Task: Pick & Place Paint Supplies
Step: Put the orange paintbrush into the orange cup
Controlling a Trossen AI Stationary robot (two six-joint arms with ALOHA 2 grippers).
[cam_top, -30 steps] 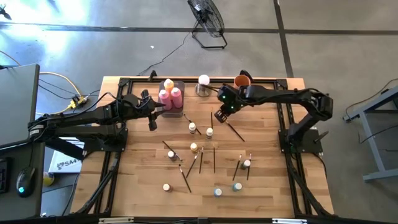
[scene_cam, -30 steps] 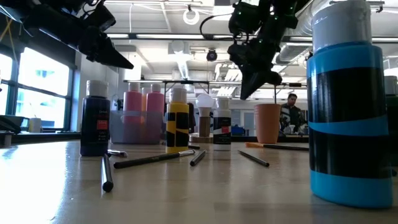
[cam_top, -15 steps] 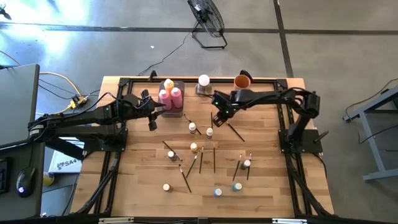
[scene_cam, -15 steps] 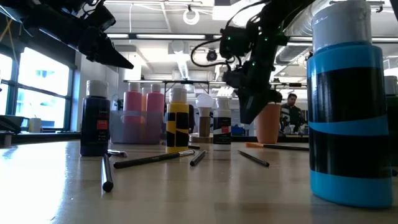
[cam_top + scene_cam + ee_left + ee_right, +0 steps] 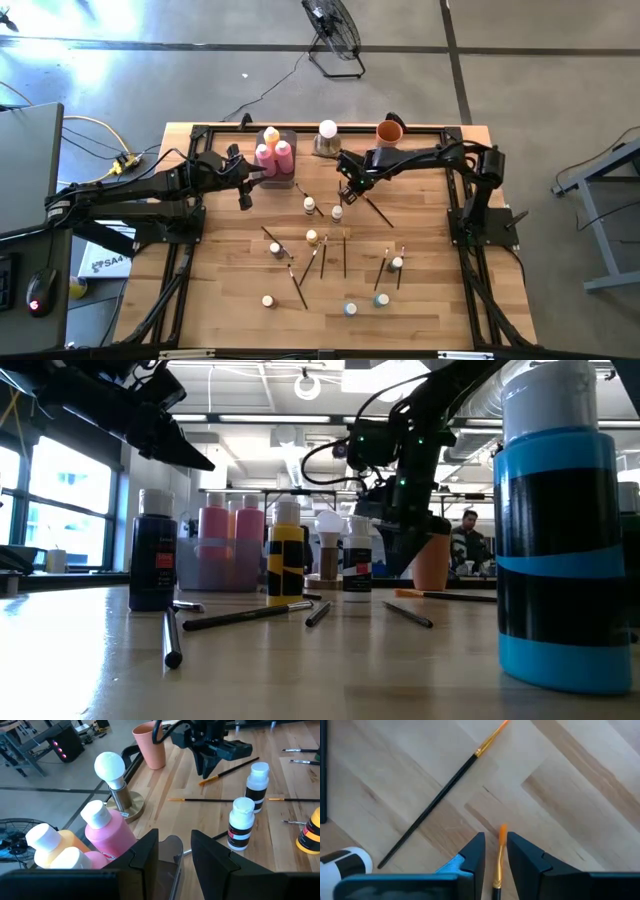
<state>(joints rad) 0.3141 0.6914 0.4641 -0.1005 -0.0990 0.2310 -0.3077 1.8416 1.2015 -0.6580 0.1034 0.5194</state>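
Two hands | my right hand [image 5: 492, 852] low over the surface [image 5: 230, 280], fingers narrowly apart astride a paintbrush [image 5: 497, 857] lying flat, not gripped | my left hand [image 5: 244, 195] parted, empty, beside the pink bottles [image 5: 274, 156].

three large bottles [image 5: 273, 152] in the tray [image 5: 290, 135] at the desk's far edge; eight small bottles [image 5: 312, 237]; about eight brushes [image 5: 345, 255]; one orange cup [image 5: 389, 131]; one white ball [image 5: 327, 128].
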